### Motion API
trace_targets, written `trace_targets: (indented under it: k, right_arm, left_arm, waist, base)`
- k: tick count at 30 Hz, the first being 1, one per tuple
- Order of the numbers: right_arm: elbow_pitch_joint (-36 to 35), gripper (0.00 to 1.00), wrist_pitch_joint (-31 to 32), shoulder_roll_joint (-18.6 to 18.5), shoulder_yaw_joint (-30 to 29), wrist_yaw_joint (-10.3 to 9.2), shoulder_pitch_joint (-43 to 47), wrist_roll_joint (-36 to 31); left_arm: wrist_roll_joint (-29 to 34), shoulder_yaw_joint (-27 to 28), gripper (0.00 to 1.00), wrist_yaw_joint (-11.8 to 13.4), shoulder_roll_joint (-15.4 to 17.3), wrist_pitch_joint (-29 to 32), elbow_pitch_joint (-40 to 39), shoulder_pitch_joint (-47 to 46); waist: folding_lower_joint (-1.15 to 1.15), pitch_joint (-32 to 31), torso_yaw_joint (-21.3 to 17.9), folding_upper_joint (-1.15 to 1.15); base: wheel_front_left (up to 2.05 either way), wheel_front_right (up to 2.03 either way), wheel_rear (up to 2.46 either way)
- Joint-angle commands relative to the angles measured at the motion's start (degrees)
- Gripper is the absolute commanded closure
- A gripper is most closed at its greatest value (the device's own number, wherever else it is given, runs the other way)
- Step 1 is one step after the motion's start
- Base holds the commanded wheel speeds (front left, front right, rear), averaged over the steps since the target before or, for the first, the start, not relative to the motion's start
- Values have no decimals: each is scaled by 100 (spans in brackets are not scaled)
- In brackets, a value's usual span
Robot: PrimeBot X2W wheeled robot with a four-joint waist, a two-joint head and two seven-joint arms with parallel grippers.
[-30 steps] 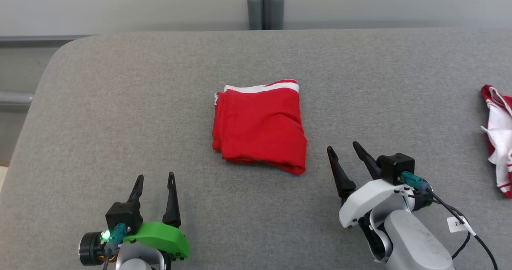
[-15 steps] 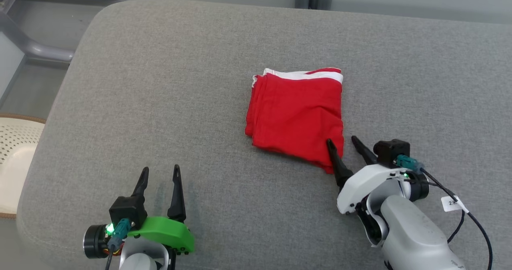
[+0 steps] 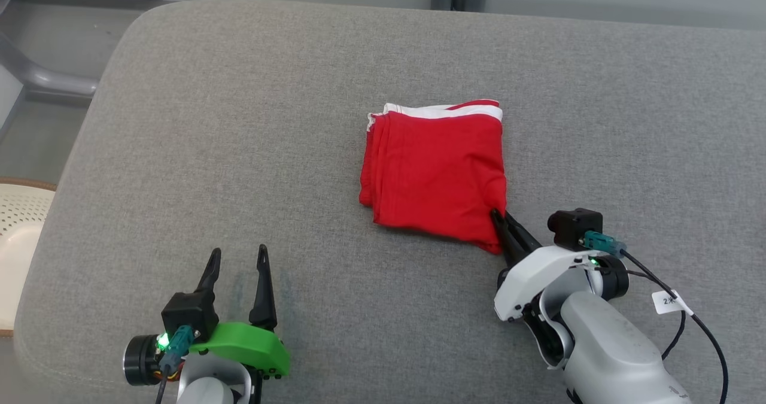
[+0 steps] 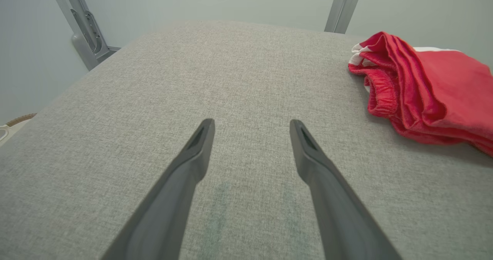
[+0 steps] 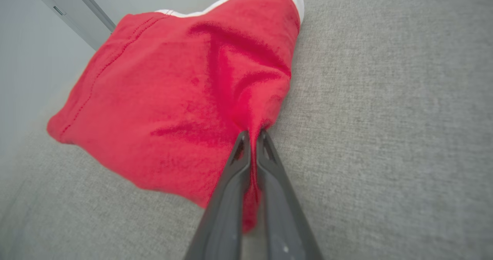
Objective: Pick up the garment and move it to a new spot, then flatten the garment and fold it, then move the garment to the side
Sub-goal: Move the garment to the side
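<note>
Open grey tabletop (image 3: 239,122) is found on the far side, the left and the right of the folded red garment (image 3: 434,170). Its near right corner is blocked by the right hand (image 3: 499,215) (clamped on the cloth). The near left is occupied by the left hand (image 3: 238,250), fingers apart.

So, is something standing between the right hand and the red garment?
Nothing visible does. The right hand is shut on the near right corner of the red garment, pinching the cloth.

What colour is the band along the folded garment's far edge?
White, on a red garment; the head view shows the band best.
</note>
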Motion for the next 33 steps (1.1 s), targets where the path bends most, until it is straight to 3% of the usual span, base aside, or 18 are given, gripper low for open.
trace_targets:
  k: [1,8,16,24,33]
  right_arm:
    - [-48,100,2,-26,-54,-2,58,-57]
    - [-204,100,2,-26,-190,-2,166,-203]
    - [-352,100,2,-24,-286,-1,278,-485]
    - [-336,100,2,-23,-298,-2,274,-590]
    - [-275,100,2,-20,-111,-2,208,-460]
  left_arm:
    - [4,16,0,6,31,0,11,-86]
    - [18,40,0,-5,31,0,11,10]
    - [-10,80,0,-56,31,0,60,115]
    - [-22,56,0,-77,32,0,95,187]
    - [18,94,0,-126,31,0,114,187]
  waist:
    - [0,-46,-45,0]
    - [0,-180,-281,0]
    - [0,-394,-820,0]
    - [0,-574,-1516,0]
    - [0,-641,-2670,0]
  base:
    - [0,0,0]
    - [0,0,0]
    - [0,0,0]
    - [0,0,0]
    - [0,0,0]
